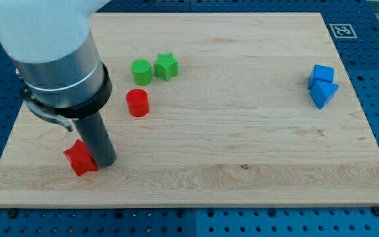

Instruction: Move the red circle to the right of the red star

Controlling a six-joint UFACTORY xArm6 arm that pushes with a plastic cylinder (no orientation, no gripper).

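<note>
- Our tip rests on the board just beside the red star, touching or nearly touching its right-hand edge; there are no fingers on this rig, only a plain rod that pushes.
- The red circle, a short upright cylinder, stands above and to the right of the red star, apart from it and from our tip.
- Handling, as we judge it: the red circle looks small, rigid and light, so it should slide readily under a side push but may roll off a glancing contact; we would press on its upper wall, centred, to drive it down the view.
- The wooden board appears smooth and flat, with open wood to the right of the red star for the landing place.
- Above the red circle sit a green cylinder and a green star, close together; two blue blocks lie far to the right of the red star, well clear.
</note>
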